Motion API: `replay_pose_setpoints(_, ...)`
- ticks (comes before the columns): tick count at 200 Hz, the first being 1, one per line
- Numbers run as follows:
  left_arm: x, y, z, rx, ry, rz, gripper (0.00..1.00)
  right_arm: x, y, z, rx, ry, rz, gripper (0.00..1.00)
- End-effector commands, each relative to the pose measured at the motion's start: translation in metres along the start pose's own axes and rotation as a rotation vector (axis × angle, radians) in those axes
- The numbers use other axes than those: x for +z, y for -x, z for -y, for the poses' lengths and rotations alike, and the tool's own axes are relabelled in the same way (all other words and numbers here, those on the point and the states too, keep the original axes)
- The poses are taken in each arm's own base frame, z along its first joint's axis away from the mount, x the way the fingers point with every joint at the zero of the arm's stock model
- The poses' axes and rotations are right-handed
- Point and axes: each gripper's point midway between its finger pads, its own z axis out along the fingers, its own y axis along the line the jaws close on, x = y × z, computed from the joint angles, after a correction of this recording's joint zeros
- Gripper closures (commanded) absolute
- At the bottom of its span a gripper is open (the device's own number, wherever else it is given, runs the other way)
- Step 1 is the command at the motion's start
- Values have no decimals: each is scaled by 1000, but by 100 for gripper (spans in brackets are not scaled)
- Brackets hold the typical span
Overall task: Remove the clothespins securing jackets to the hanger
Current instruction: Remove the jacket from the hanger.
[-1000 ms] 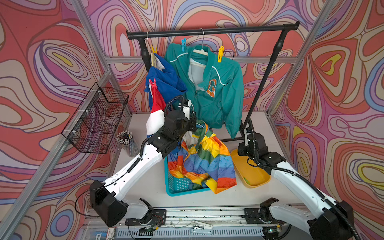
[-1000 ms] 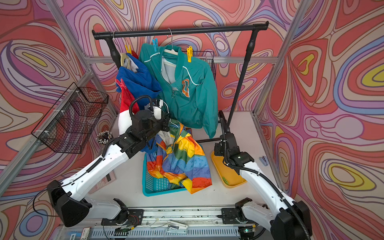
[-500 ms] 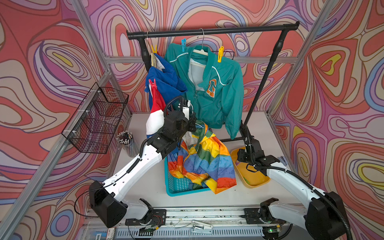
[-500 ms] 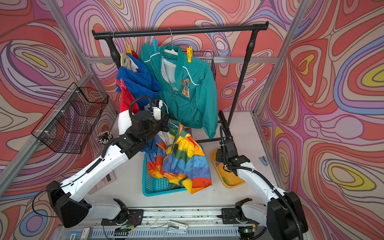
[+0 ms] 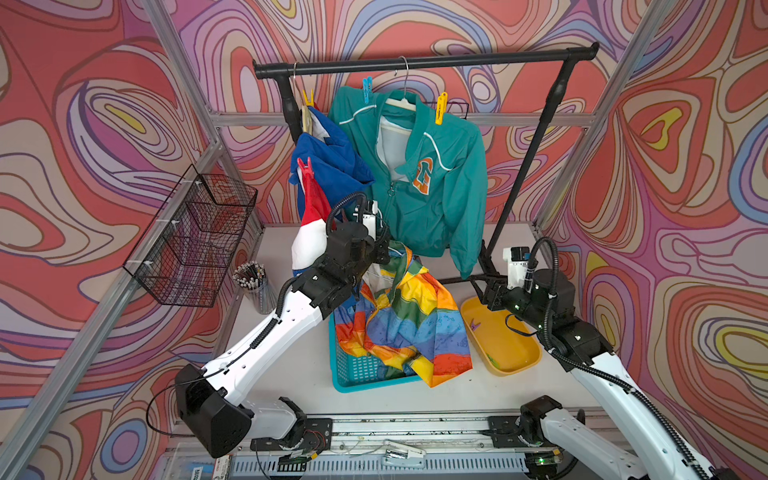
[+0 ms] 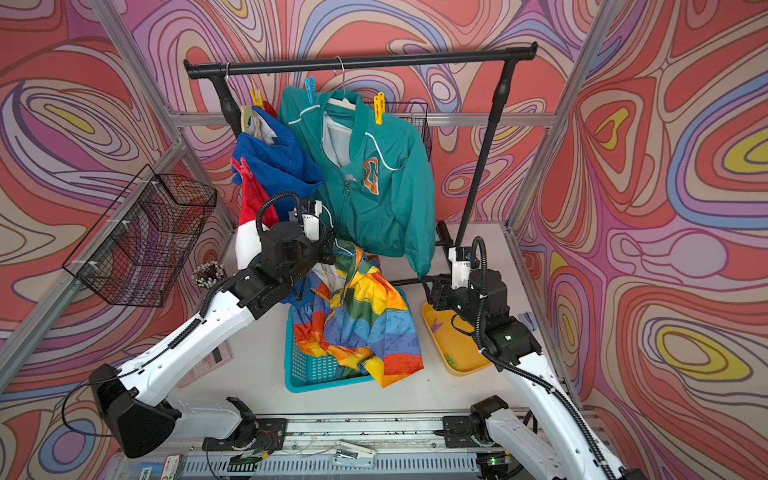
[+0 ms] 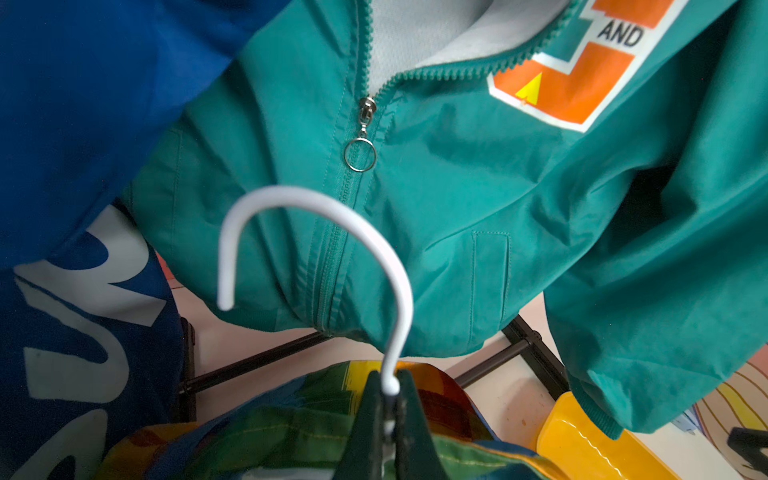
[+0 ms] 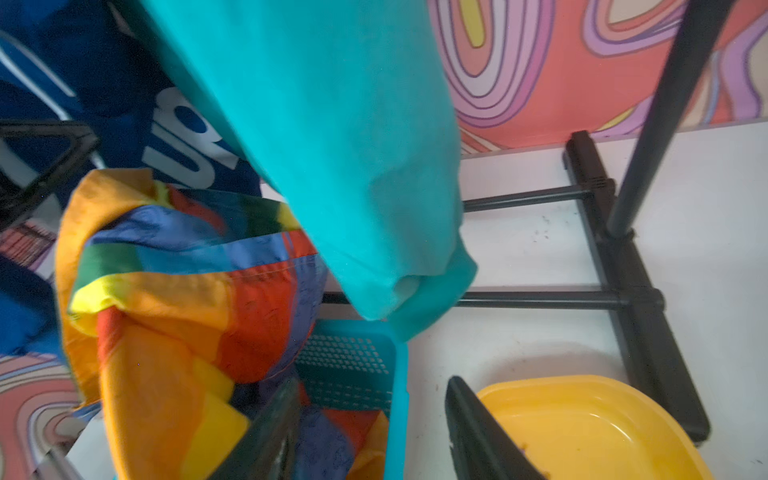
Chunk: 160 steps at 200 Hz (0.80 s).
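On the black rail (image 5: 424,62) hang a teal jacket (image 5: 432,187) and a blue jacket (image 5: 332,166). A blue clothespin (image 5: 367,89) and a yellow clothespin (image 5: 441,109) sit on the teal one's shoulders. Another yellow clothespin (image 5: 308,98) and a red one (image 5: 305,167) are on the blue jacket. The rainbow jacket (image 5: 407,320) drapes into a teal basket (image 5: 357,370). My left gripper (image 7: 390,380) is shut on its white hanger hook (image 7: 316,208). My right gripper (image 8: 372,384) stands open and empty at the far corner of the yellow tray (image 5: 519,357), in which a purple clothespin (image 5: 476,325) lies.
A black wire basket (image 5: 195,237) hangs on the left frame, with a cup of pencils (image 5: 253,282) below it. The rack's right post (image 5: 528,166) and floor bars (image 8: 540,297) stand close behind my right gripper. A green clothespin (image 5: 492,360) lies in the tray.
My right gripper's jaws have gone from shut to open over the yellow tray, and its wrist has risen and turned. The left arm holds still with the hanger hook.
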Motion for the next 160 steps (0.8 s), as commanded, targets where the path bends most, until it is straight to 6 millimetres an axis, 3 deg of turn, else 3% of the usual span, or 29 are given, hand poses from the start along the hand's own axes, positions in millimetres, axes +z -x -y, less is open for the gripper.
replay_pose_setpoints(1, -6, 17, 0, -12, 17, 38, 100, -8, -2, -32, -33, 150, -27, 42)
replay_pose_setpoints(34, -4, 20, 0, -17, 23, 38, 100, -13, -8, -60, -63, 257, -65, 42)
replay_pose_setpoints(62, -2, 21, 0, -16, 31, 36, 100, -12, -24, -79, -109, 286, -132, 42)
replay_pose_setpoints(111, -2, 22, -1, -19, 37, 36, 100, 0, -48, -82, -120, 283, -214, 44)
replay_pose_setpoints(141, 0, 21, 1, -24, 28, 33, 100, 8, -58, -84, -132, 283, -257, 51)
replay_pose_setpoints(160, 0, 22, 0, -25, 31, 35, 100, 10, -56, -84, -136, 274, -251, 65)
